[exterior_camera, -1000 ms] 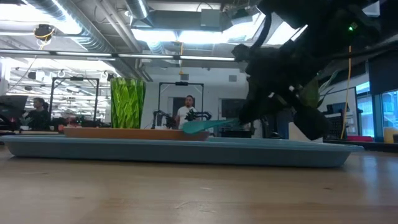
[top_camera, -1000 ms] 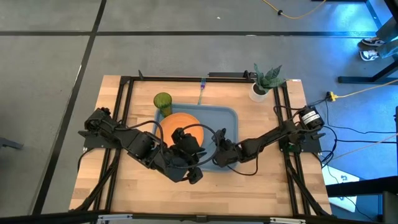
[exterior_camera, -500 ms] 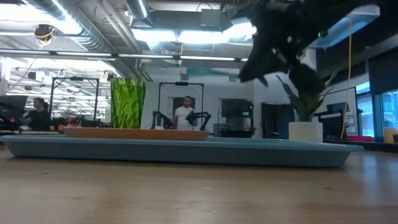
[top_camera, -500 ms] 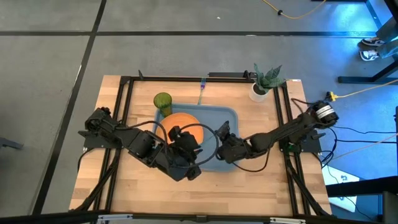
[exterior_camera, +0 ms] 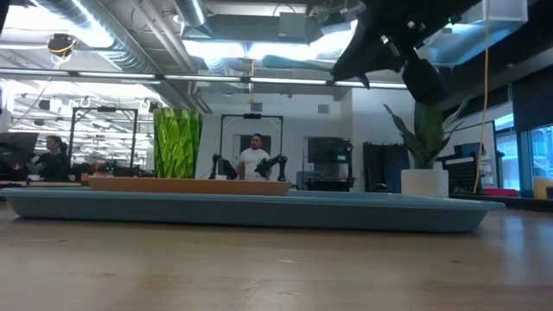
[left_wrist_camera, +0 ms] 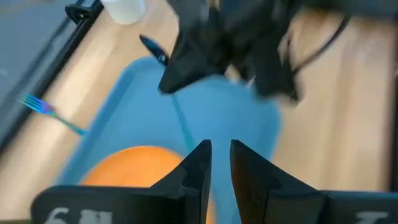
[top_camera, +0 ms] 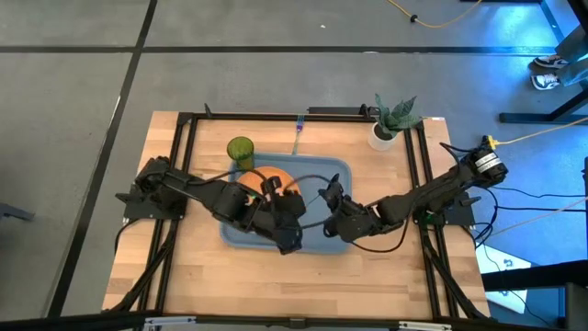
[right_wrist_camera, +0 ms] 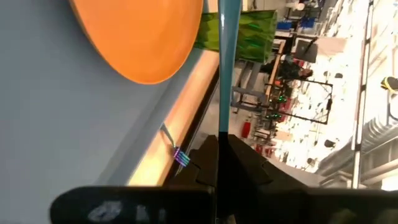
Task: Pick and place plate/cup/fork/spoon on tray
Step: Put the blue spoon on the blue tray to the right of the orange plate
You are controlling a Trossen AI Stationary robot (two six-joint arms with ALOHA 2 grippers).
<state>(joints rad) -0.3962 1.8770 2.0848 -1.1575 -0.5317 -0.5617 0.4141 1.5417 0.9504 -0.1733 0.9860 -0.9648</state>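
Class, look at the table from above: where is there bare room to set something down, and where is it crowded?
Free: the bare wood along the table edge nearest the arm bases, and the strip between the fork and the plant pot. Crowded: over the tray, where both arms meet beside the plate and cup.

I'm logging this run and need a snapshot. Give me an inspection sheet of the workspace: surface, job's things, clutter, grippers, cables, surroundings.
Surface: wooden table inside a black frame.
Job's things: plate on tray; cup on the tray at its far left corner; fork on the table beyond the tray; spoon held over the tray.
Clutter: potted plant at the far right corner.
Grippers: left gripper over the tray, slightly open, empty; right gripper over the tray, shut on the spoon's handle.
Cables: black cables loop along both arms; yellow cable on the floor at right.
Surroundings: person standing in the room behind.
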